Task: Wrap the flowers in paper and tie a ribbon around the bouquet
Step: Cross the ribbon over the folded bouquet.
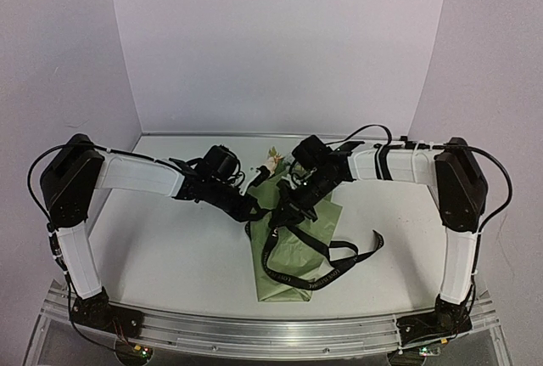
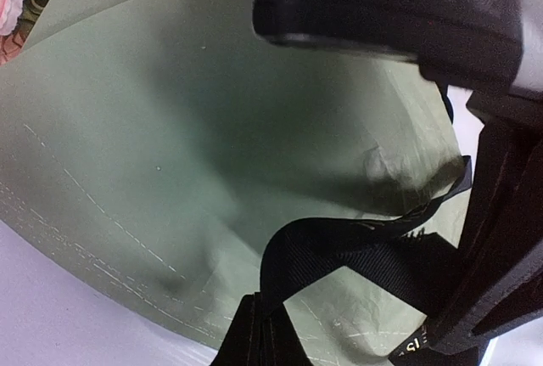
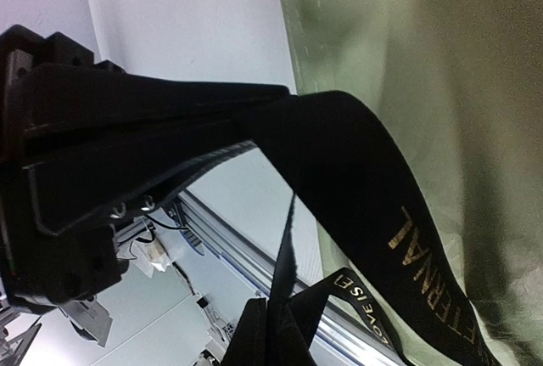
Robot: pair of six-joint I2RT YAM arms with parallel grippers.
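Note:
The bouquet lies in the middle of the table as a sage green paper (image 1: 284,277) cone, cream flowers (image 1: 270,162) showing at its far end. The black ribbon (image 1: 299,257) loops over the cone and trails off to the right. My left gripper (image 1: 254,210) meets the cone's left side and my right gripper (image 1: 285,213) hangs just over it. In the left wrist view the left gripper (image 2: 259,302) is shut on the ribbon (image 2: 356,247) above the paper (image 2: 170,128), flowers (image 2: 8,9) at the corner. The right gripper (image 3: 273,302) is shut on the lettered ribbon (image 3: 373,188) beside the paper (image 3: 450,86).
Both arms reach inward and nearly touch over the bouquet. The other gripper's black body fills the top right of the left wrist view (image 2: 390,1). A metal rail (image 1: 271,332) runs along the table's near edge. White walls close the back and sides.

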